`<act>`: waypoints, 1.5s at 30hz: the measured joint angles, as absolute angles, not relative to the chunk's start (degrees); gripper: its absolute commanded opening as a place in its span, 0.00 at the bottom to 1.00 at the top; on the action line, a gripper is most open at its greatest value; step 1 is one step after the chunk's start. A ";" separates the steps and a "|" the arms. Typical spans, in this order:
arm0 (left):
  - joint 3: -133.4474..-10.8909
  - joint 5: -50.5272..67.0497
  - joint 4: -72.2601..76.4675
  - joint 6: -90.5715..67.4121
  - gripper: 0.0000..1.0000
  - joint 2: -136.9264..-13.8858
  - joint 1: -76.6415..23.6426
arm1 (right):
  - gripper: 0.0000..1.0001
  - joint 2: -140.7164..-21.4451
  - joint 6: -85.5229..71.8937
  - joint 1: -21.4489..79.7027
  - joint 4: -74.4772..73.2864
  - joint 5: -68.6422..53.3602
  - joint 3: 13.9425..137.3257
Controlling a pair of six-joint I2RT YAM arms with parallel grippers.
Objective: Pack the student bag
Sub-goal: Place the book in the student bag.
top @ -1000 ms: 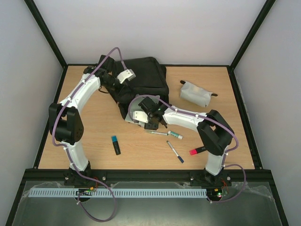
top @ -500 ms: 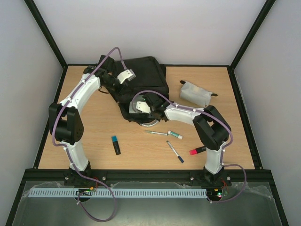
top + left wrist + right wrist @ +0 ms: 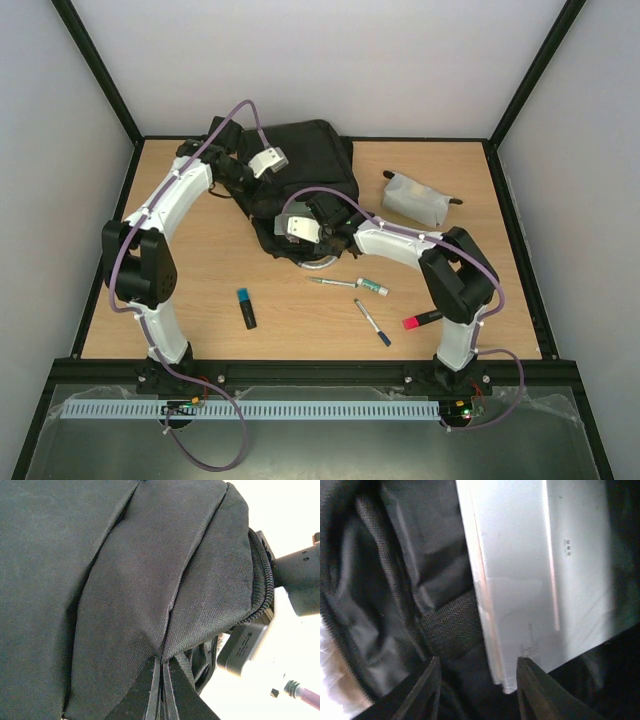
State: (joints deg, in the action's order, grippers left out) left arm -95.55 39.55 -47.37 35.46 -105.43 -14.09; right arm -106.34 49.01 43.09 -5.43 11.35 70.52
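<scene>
Overhead view of a wooden table, with two white robot arms reaching away from its near edge. Nearest, loose on the wood, lie a blue-capped marker, a dark pen, a pink highlighter and a green-tipped pen. Beyond them, at the middle back of the table, lies the student bag. It is large, black and soft, with its mouth facing the arms. A pale pouch sits well apart to its right.

Likely trouble: a flat silver slab is partly inside the bag's opening. Its corner could catch on the mesh lining or a fold of fabric, and a push would then shove the whole soft bag instead of seating the slab. If the left grip slipped off the fabric, the mouth would probably sag shut on it.

The right gripper is at the bag's mouth, its fingers clearly apart. The slab's corner lies between them, and no clamping shows. Farther back, the left gripper is pinched tight on a fold of the bag's black fabric, seemingly holding the opening up.
</scene>
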 measured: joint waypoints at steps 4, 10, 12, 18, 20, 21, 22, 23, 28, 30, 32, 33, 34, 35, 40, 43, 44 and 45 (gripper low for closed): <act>-95.55 39.59 -47.55 35.55 0.02 -105.21 -14.09 | 0.02 -105.73 47.00 43.09 -7.94 8.23 70.52; -95.55 39.64 -47.72 35.57 0.02 -104.99 -14.20 | 0.01 -106.04 46.50 43.11 -7.11 9.76 70.46; -95.55 39.62 -47.75 35.57 0.02 -104.90 -14.22 | 0.01 -106.72 46.63 43.09 -6.00 10.79 70.46; -95.55 39.59 -48.14 36.03 0.02 -104.88 -14.24 | 0.01 -111.22 47.18 42.76 -2.52 13.74 70.65; -95.79 39.44 -48.82 36.64 0.02 -104.88 -14.24 | 0.01 -112.95 47.16 42.59 -0.58 15.27 70.85; -96.14 39.33 -49.32 36.97 0.02 -104.88 -14.24 | 0.01 -113.73 47.11 42.54 1.15 16.67 70.85; -96.73 39.16 -49.87 37.19 0.02 -104.90 -14.24 | 0.01 -114.48 46.89 42.44 3.29 17.98 70.85; -97.21 39.03 -50.19 37.30 0.02 -104.90 -14.24 | 0.01 -115.22 46.59 42.19 5.87 19.38 70.87; -98.30 38.98 -50.78 37.50 0.02 -104.90 -14.24 | 0.01 -119.17 45.80 40.47 13.98 23.73 73.10; -98.30 38.98 -50.78 37.50 0.02 -104.90 -14.24 | 0.01 -120.27 45.78 40.23 16.03 24.97 73.56; -98.30 38.98 -50.83 37.50 0.02 -104.90 -14.24 | 0.01 -120.77 45.56 40.14 16.97 25.63 73.60; -98.30 38.98 -50.87 37.50 0.02 -104.90 -14.24 | 0.01 -120.79 45.39 40.14 16.99 25.76 73.60; -98.30 38.98 -50.92 37.52 0.02 -104.90 -14.24 | 0.01 -120.79 44.99 40.14 16.95 25.82 73.60; -98.30 38.98 -50.96 37.52 0.02 -104.90 -14.24 | 0.02 -120.79 44.66 40.14 16.88 25.80 73.60; -98.30 38.98 -50.94 37.50 0.02 -104.90 -14.24 | 0.04 -119.90 41.50 40.29 12.97 23.40 73.67; -98.30 39.00 -50.96 37.47 0.02 -104.90 -14.24 | 0.05 -117.08 39.29 40.66 8.21 20.75 73.56; -98.30 39.00 -50.98 37.47 0.02 -104.90 -14.24 | 0.05 -115.44 38.50 40.77 6.85 19.94 73.21; -98.30 38.98 -51.03 37.47 0.02 -104.90 -14.24 | 0.07 -113.47 37.89 40.86 5.69 19.29 72.73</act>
State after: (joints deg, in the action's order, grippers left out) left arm -98.30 38.98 -51.03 37.47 -104.90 -14.24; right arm -113.47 37.89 40.86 5.69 19.29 72.73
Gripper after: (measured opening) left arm 0.027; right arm 0.049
